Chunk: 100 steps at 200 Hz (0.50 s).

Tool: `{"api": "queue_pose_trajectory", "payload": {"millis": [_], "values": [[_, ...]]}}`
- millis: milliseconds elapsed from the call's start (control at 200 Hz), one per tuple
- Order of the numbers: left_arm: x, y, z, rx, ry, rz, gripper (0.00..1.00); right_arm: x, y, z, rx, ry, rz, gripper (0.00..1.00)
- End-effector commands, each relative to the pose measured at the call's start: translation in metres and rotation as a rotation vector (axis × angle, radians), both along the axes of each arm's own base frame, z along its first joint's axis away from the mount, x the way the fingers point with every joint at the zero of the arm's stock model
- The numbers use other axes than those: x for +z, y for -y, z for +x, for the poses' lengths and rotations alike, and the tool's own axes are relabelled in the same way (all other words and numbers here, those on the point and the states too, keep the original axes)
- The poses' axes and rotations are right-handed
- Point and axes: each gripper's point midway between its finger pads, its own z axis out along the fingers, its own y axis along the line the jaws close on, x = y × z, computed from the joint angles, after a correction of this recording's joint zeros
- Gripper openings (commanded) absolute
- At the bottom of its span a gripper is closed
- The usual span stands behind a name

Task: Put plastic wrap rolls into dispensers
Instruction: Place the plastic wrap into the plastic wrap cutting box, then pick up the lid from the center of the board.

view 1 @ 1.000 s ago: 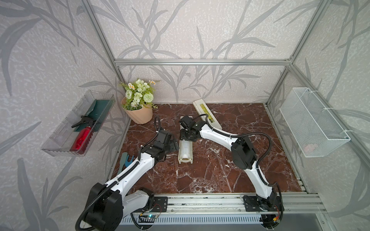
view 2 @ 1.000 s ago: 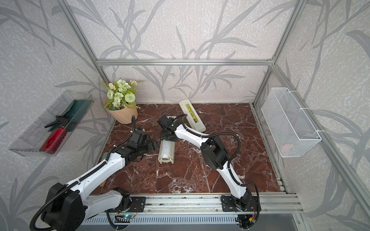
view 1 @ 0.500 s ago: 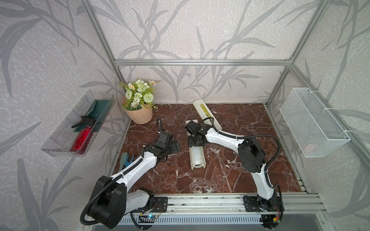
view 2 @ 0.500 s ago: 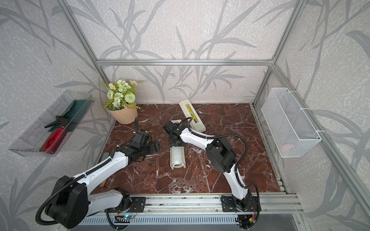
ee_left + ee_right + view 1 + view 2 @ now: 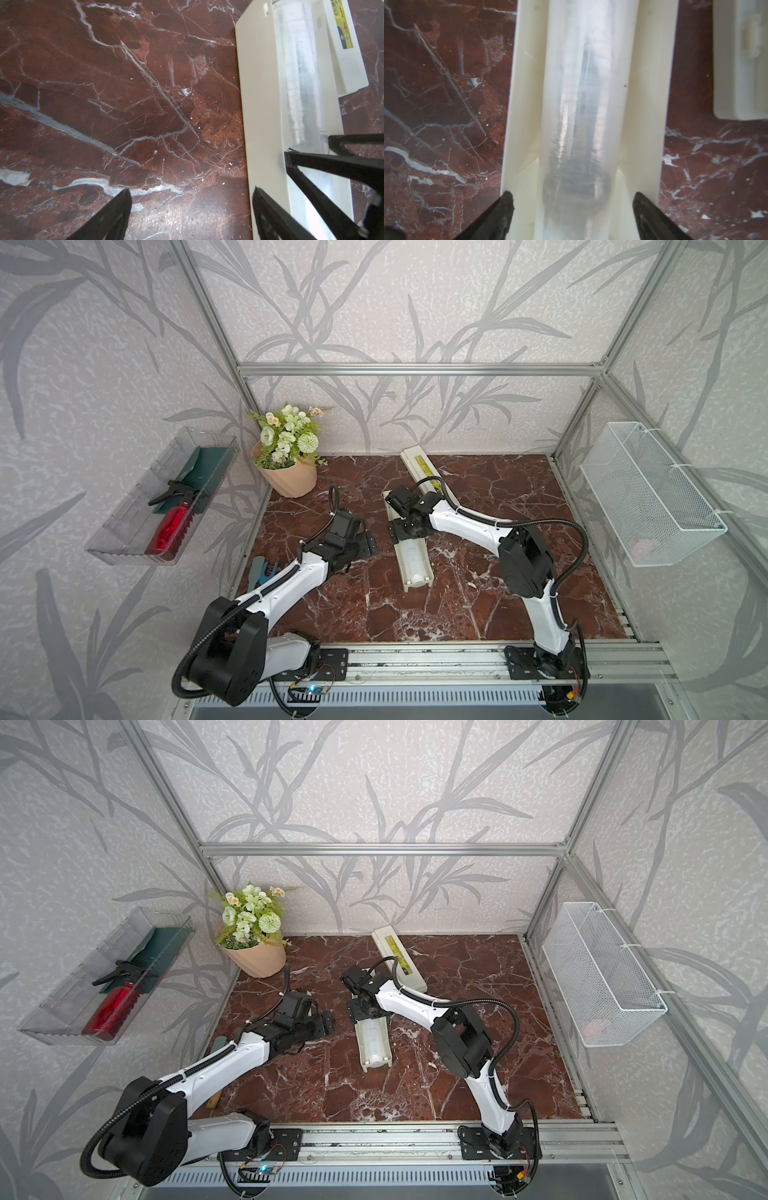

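Bench (image 5: pixel 478 614): red marble top, both arms reaching in from the front rail. A wire-mesh basket (image 5: pixel 648 497) hangs on the right wall. A clear tray (image 5: pixel 124 531) hangs on the left wall with a red bottle (image 5: pixel 170 526) lying in it. The flower pot (image 5: pixel 291 485) sits in the bench's back-left corner.

The dispenser (image 5: pixel 417 581) lies about mid-bench, open on top, its long axis running front to back and slightly skewed. The labelled cream box (image 5: pixel 419 466) is closed, yellow-green label up, and lies diagonally at the back edge. Its near end is just beside the dispenser's far end; can't tell if they touch.

The plastic wrap roll (image 5: pixel 581 104) lies inside the dispenser, lengthwise in the trough.

Right gripper (image 5: pixel 572 197) – over the middle of the dispenser, jaws spread wide, one finger on each side of the roll with a gap on both sides. It grips nothing.

Left gripper (image 5: pixel 191 191) – just beside the dispenser's left side, jaws spread wide over bare marble, nothing between them.
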Motion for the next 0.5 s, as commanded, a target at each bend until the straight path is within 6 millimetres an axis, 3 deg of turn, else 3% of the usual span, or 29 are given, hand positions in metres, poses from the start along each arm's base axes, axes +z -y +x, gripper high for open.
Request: {"api": "queue_pose_trajectory", "payload": {"millis": [0, 105, 300, 495], "values": [[0.007, 0.005, 0.009, -0.022, 0.02, -0.007, 0.9, 0.04, -0.004, 0.001, 0.071, 0.06, 0.037, 0.95], [0.008, 0.008, 0.011, -0.029, 0.02, -0.014, 0.9, 0.058, 0.001, 0.006, 0.073, 0.103, 0.054, 0.96], [0.006, 0.017, 0.015, -0.064, 0.013, -0.037, 0.9, 0.09, 0.016, 0.035, 0.128, 0.149, 0.083, 0.99], [0.006, 0.025, 0.014, -0.116, -0.005, -0.052, 0.9, 0.088, 0.034, 0.072, 0.239, 0.15, 0.028, 0.99]]}}
